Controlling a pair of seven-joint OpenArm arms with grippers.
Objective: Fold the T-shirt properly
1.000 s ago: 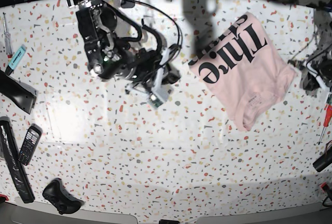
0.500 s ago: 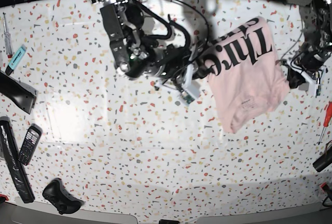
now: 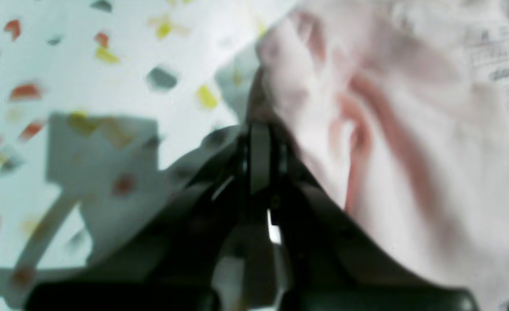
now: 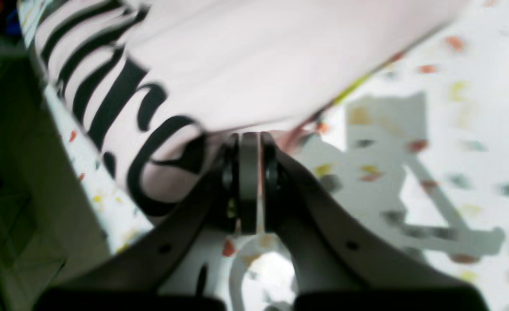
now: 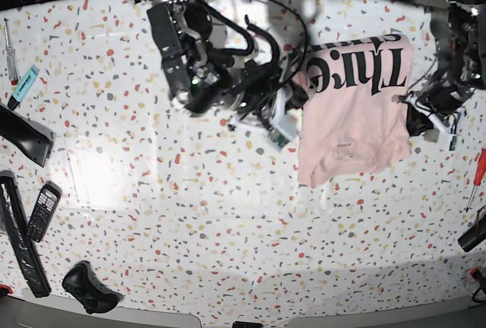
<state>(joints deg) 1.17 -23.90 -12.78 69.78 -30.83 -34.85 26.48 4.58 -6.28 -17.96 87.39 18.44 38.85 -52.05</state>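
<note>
Surface [image 5: 228, 222]: white speckled top, flecks of red, yellow and grey; takes up nearly all of the base view.
T-shirt [image 5: 353, 111]: pale pink, at the upper right of the base view, stretched between the two arms. Upper part lifted, lower edge hanging toward the surface.
T-shirt, look: big black serif lettering runs across the upper band and faces the camera; small printed label patch on the plain lower part; fabric creased and bunched near each grip.
Right arm [image 5: 194, 62]: dark, cabled, reaching in from the upper left of the base view to the shirt's left edge.
Right pincer [image 4: 249, 140]: jaws pressed together on a pinch of pink cloth just beside the black letters; shirt spreads up and away from the tips.
Left pincer [image 3: 259, 129]: jaws tight together at the shirt's right edge; folds of cloth gather at the tips, though the view is blurred.
Handset [image 5: 43, 212]: dark, keyed, lying at the left edge of the surface, well apart from the shirt.
Screwdriver [image 5: 478, 176]: red handle, at the right edge of the surface.
</note>
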